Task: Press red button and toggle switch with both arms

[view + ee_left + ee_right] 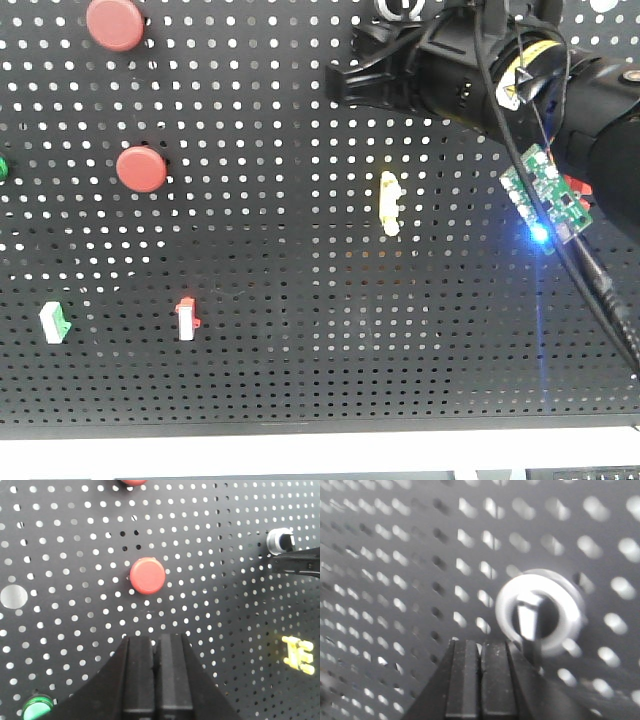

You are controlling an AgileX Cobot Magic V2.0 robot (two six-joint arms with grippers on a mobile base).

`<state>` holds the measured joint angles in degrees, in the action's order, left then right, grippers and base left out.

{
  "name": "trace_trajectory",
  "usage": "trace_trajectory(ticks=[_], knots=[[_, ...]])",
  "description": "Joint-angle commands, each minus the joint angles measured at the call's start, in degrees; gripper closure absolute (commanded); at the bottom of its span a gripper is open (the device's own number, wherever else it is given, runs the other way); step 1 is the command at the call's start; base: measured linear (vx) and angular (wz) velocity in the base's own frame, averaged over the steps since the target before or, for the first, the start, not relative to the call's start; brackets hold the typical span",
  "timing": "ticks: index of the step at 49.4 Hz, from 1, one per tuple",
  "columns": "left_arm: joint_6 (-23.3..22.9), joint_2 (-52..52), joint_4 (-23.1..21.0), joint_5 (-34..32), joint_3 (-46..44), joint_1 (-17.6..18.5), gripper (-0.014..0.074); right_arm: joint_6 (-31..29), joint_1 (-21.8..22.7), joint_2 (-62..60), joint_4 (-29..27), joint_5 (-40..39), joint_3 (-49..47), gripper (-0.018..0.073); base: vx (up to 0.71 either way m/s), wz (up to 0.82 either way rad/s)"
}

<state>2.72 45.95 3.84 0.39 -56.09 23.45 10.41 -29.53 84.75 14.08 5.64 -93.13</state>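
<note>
Two closed grippers are seen, and neither action is judged complete. In the left wrist view the left gripper (156, 641) is shown with its jaws pressed together on nothing. It is aimed at the red button (147, 575), which is found at 12 o'clock from the fingertips and clearly apart from them; the button is not yet touched. In the right wrist view the right gripper (480, 645) is likewise clamped empty, and the toggle switch (539, 612) is set in the pegboard (380, 555) at about 1 o'clock, just beside the tips. Contact with the lever cannot be confirmed, as the view is blurred. From the front, the right arm (470, 75) is seen reaching in from 2 o'clock. A press on the button and a flick of the lever are both judged to remain.
</note>
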Motion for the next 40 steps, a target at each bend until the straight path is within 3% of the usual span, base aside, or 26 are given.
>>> trace_trajectory(ticks=[1, 14, 19, 28, 40], knots=[[-0.2, -0.2, 0.0, -5.0, -1.4, -0.1, 0.0594, 0.7, 2.5, -2.4, 0.5, -3.8, -2.1, 0.0559, 0.00, 0.00], [-0.2, -0.2, 0.0, -4.9, -1.4, -0.1, 0.0594, 0.8, 2.3, -4.9, 0.5, -3.2, -2.0, 0.0559, 0.00, 0.00], [-0.2, -0.2, 0.0, -4.9, -1.4, -0.1, 0.0594, 0.7, 0.0, -7.0, 0.5, -2.5, -1.2, 0.0559, 0.00, 0.00], [-0.2, -0.2, 0.0, -4.7, -1.4, -0.1, 0.0594, -1.1, -2.9, -12.1, 1.0, -5.6, 6.7, 0.0559, 0.00, 0.00], [-0.2, -0.2, -0.1, -4.5, -1.4, -0.1, 0.0594, -1.6, -2.8, -15.4, 0.9, -9.1, 12.9, 0.0559, 0.00, 0.00]])
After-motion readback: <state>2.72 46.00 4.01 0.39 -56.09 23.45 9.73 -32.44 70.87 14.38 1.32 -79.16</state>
